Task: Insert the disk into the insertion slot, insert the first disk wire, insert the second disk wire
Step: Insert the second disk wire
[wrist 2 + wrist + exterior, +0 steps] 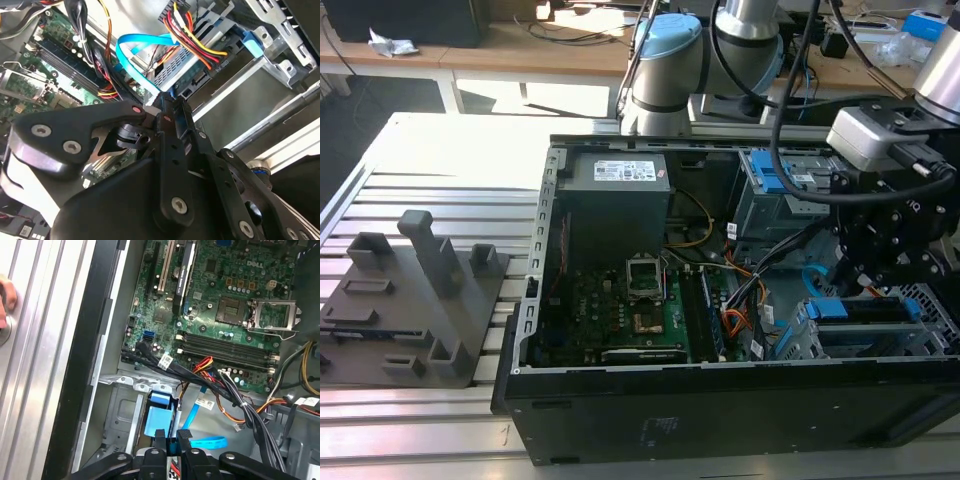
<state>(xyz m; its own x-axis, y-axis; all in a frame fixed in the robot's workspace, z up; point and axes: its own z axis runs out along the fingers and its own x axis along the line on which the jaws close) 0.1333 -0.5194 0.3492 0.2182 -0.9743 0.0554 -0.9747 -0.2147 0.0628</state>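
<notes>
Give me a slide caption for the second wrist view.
Wrist close-up: the claw grips the plug end of the light-blue flat cable beside the metal drive cage.

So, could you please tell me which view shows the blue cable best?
The second wrist view: there the blue cable loops in plain sight and runs down to the pincer, which grips its end. The first wrist view shows two short stretches near the pincer, and the exterior view just a sliver.

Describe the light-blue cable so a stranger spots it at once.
In the open computer case, look beside the green motherboard, at the drive cage. A flat light-blue cable loops there into the gripper; neighbouring wires are black, orange, red or yellow.
</notes>
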